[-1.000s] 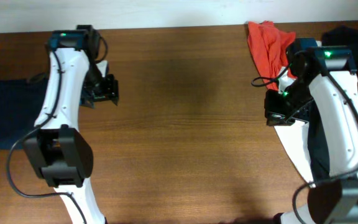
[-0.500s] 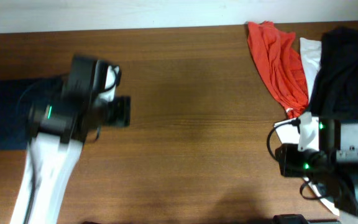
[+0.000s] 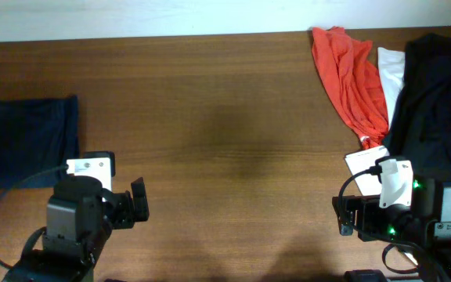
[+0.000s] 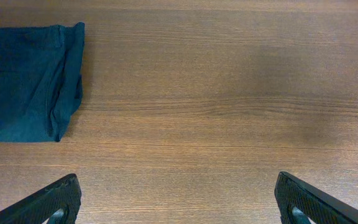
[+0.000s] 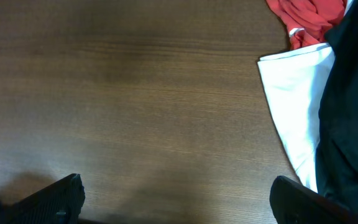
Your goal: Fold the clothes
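Note:
The clothes (image 3: pixel 26 141), a dark navy garment, lie folded into a flat rectangle at the table's left edge; the left wrist view shows them (image 4: pixel 23 81) at upper left. My left gripper (image 3: pixel 137 204) hovers near the front edge, right of and nearer than the clothes. Its jaws stand open (image 4: pixel 179 205) with only bare wood between them. My right gripper (image 3: pixel 341 219) sits at the front right, also open (image 5: pixel 178 202) and holding nothing.
A red-orange garment (image 3: pixel 351 78) lies at the back right, with white cloth (image 3: pixel 390 70) and a large black garment (image 3: pixel 437 94) beside it. The white cloth (image 5: pixel 297 106) and black garment (image 5: pixel 353 112) reach close to my right gripper's right finger.
Both arms have drawn back from the far side to the table's front edge. Both grippers have opened wide. The navy clothes now lie uncovered at the left.

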`<state>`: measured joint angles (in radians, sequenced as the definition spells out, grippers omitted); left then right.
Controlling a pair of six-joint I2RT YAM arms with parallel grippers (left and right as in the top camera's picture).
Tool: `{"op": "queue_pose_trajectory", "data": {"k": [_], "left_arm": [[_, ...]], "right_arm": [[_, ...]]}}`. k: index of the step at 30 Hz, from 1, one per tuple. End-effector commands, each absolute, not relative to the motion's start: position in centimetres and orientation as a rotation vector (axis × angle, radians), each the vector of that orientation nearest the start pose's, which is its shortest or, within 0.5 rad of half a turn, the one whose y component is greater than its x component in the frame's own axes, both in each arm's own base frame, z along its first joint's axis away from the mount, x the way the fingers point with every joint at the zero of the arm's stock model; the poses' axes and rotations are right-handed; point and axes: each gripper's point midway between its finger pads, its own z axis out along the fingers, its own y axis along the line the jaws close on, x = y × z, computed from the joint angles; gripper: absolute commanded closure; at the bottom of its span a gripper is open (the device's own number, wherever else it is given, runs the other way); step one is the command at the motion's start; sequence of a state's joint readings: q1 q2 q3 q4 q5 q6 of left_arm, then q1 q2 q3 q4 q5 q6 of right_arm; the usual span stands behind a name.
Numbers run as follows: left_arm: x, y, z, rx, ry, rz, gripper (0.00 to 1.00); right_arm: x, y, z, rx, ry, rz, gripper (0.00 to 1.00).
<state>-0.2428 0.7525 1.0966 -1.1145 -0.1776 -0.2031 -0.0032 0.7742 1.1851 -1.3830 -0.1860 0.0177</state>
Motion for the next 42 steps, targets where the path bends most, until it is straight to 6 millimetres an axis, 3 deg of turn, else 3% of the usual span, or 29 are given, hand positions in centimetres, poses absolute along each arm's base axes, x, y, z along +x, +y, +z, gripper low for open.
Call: {"op": "queue_pose_trajectory", "data": {"k": [1, 5, 8, 10, 18, 23, 28, 32, 35, 38, 42], "left_arm": [[21.2, -1.8, 26.2, -0.062, 2.325, 0.003, 0.01], [21.2, -1.8, 26.2, -0.062, 2.325, 0.003, 0.01], [21.2, -1.8, 26.2, -0.062, 2.325, 0.003, 0.01], [21.2, -1.8, 26.2, -0.062, 2.325, 0.003, 0.01], [21.2, -1.8, 26.2, -0.062, 2.325, 0.003, 0.01], [21.2, -1.8, 26.2, -0.062, 2.325, 0.003, 0.01], [21.2, -1.8, 26.2, -0.062, 2.325, 0.003, 0.01], [21.2, -1.8, 26.2, -0.062, 2.325, 0.003, 0.01], [21.2, -1.8, 26.2, -0.062, 2.325, 0.003, 0.01], [21.2, -1.8, 26.2, -0.062, 2.325, 0.003, 0.01], [21.2, -1.8, 26.2, -0.062, 2.325, 0.003, 0.01]], "right_arm": [[16.9, 3.3, 25.0, -0.06, 2.534, 0.253, 0.01], [17.2, 2.6, 25.7, -0.051, 2.484, 0.2, 0.01], [19.1, 2.7, 28.1, -0.094, 2.27, 0.179, 0.02], [20.1, 2.7, 28.6, -0.116, 2.115, 0.158, 0.01], [23.0, 3.7, 22.9, -0.181, 1.723, 0.151, 0.01], [23.0, 3.6, 21.8, -0.276, 1.556, 0.04, 0.01], [23.6, 2.8, 20.9, -0.302, 1.524, -0.072, 0.01], [24.3, 3.1, 19.6, -0.3, 1.453, -0.06, 0.01], [24.4, 2.4, 19.3, -0.281, 1.471, -0.08, 0.01], [24.4, 2.5, 15.8, -0.295, 1.614, -0.054, 0.01], [24.4, 2.5, 15.9, -0.28, 1.611, -0.041, 0.01]]}}
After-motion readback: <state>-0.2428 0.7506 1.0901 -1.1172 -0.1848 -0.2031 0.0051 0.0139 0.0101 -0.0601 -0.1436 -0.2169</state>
